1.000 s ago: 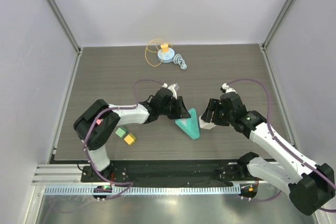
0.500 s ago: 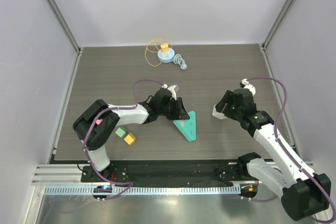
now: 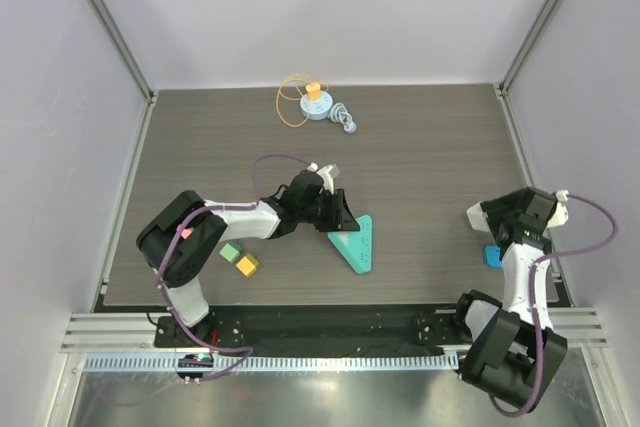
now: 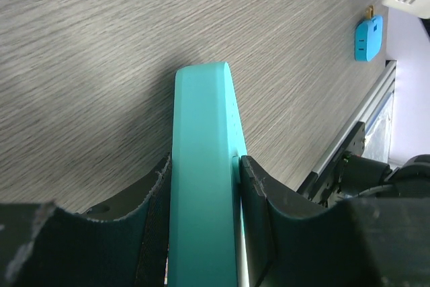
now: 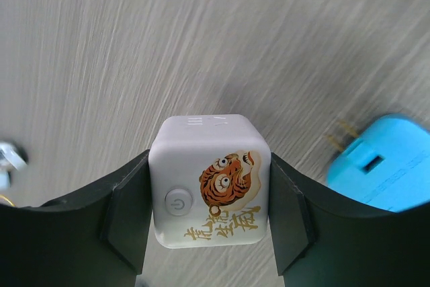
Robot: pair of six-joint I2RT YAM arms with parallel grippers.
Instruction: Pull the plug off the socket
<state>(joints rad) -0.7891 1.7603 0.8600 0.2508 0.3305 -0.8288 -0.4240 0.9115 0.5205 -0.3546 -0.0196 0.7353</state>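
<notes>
Right end effector (image 5: 209,196) is clenched on a white plastic cube plug (image 5: 208,142), held over the grey wood-grain desk (image 3: 430,147) at its right edge. The cube's face shows a tiger cartoon, gold Chinese characters I cannot read, and a power-symbol button. A blue two-prong plug (image 5: 381,166) lies on the desk just beside it, detached. Left end effector (image 4: 205,189) grips a teal plastic wedge (image 4: 201,119) at mid-desk.

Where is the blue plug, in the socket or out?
Out: the blue plug lies apart, prongs bare; left gripper holds the socket.
</notes>
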